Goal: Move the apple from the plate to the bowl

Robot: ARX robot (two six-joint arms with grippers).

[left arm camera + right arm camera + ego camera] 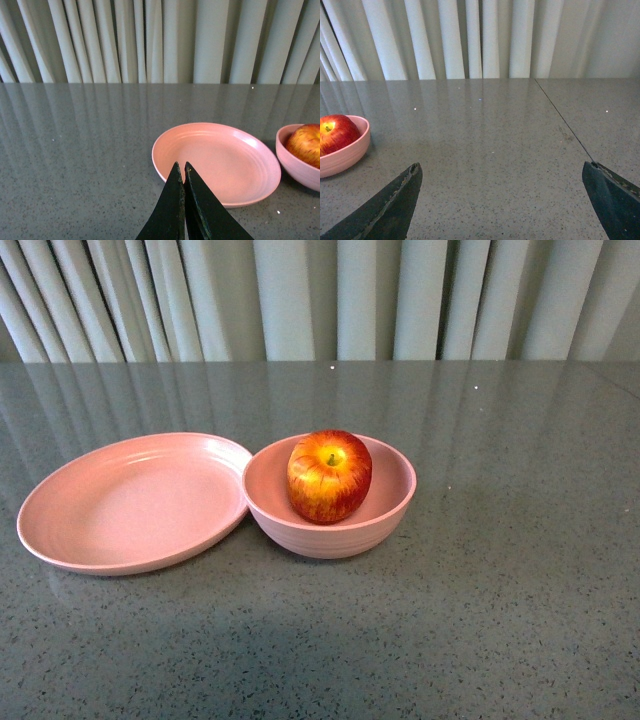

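Observation:
The red apple (329, 477) with yellow streaks sits inside the deep pink bowl (330, 532), stem dimple up. The wide pink plate (130, 502) lies empty just left of the bowl, its rim touching the bowl. Neither arm shows in the front view. In the left wrist view my left gripper (181, 166) is shut and empty, its tips over the near rim of the plate (220, 160); the bowl (300, 167) with the apple (306, 144) is at the edge. In the right wrist view my right gripper (502, 165) is open wide and empty, away from the bowl (345, 152) and apple (337, 133).
Everything rests on a grey speckled tabletop (500, 620). Pale pleated curtains (320, 300) hang behind the table's far edge. A thin seam (562, 120) runs across the tabletop in the right wrist view.

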